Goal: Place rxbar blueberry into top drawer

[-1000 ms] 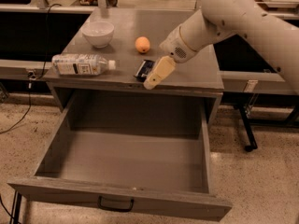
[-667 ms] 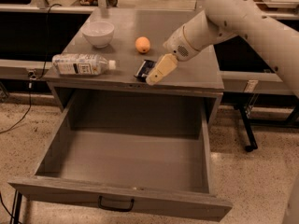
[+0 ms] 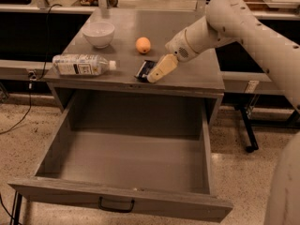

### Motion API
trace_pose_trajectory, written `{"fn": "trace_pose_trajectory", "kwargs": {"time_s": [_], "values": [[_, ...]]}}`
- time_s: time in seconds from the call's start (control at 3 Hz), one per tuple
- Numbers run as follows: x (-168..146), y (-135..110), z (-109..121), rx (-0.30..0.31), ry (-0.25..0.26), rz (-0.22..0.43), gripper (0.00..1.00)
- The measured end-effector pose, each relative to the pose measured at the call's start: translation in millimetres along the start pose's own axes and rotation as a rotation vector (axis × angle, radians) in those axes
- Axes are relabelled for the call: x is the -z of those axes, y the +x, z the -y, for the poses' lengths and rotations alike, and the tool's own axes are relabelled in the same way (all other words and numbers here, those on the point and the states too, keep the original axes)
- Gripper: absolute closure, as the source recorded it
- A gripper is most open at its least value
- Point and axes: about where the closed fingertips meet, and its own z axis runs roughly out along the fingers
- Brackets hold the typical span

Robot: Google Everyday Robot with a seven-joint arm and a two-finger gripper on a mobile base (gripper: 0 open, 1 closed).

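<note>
The rxbar blueberry (image 3: 143,69), a small flat bar in a dark navy wrapper, lies on the grey cabinet top (image 3: 197,76) near its front edge. My gripper (image 3: 157,71) reaches down from the right and sits right at the bar's right side, partly covering it. The top drawer (image 3: 56,186) is pulled wide open below and in front of the cabinet top. It is empty, with a black handle (image 3: 116,205) on its front panel.
A clear plastic bottle (image 3: 82,64) with a white label lies on its side at the left of the cabinet top. A white bowl (image 3: 98,33) stands behind it. An orange fruit (image 3: 143,45) sits just behind the bar. Black table legs (image 3: 247,130) stand at the right.
My gripper has shifted slightly down and to the right beside the bar. The bar, the bottle, the fruit and the drawer have not moved.
</note>
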Motion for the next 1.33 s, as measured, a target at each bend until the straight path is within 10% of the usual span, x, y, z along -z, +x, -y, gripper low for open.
{"fn": "trace_pose_trajectory", "kwargs": {"time_s": [0.33,1.33], "values": [[-18,5,10,-0.008,-0.029,0.018,0.0],[-41,6,15,-0.013,-0.09,0.044,0.72]]}}
